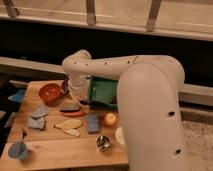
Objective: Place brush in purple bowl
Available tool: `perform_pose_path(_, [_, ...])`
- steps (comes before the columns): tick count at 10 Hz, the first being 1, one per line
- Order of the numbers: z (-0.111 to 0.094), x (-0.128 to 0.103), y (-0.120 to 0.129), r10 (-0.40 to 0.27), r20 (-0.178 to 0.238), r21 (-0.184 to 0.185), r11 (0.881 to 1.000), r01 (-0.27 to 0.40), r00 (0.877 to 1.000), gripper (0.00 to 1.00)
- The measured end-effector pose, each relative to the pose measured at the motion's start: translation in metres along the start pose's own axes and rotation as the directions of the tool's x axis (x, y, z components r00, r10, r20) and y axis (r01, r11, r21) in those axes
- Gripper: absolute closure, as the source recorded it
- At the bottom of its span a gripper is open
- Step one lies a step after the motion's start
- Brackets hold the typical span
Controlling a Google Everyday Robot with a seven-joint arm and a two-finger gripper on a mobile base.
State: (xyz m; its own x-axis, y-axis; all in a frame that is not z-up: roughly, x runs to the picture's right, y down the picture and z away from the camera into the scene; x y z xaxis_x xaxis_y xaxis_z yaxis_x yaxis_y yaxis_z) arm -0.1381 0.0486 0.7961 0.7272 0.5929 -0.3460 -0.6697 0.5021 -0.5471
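- Reaching my big white arm (145, 95) across the light wooden surface (60, 147).
- Round orange-red bowl (49, 92) sits at back left, just beside my end effector (76, 95), whose fingers are together.
- Brush and purple bowl: I cannot make them out.

Smooth, rounded white robot arm (145, 95) with small dark dots along its casing; its gripper (76, 91) hangs over the table's far side
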Motion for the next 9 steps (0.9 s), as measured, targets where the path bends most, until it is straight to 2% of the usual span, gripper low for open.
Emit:
perform_pose_path(3, [0.002,0.004,-0.003,0.007,-0.007,0.006,1.000,-0.007,1.000,1.00])
perform_pose_path(5, [0.003,-0.006,-0.011,0.007,0.016,0.052,0.999,-0.008,1.000,1.00])
perform_pose_path(7, [-0.013,-0.023,-0.018,-0.023,0.041,0.110,0.994,0.018,0.999,1.00])
perform_pose_path(9, [-0.024,-0.046,-0.020,-0.067,0.059,0.149,0.987,0.058,0.996,1.00])
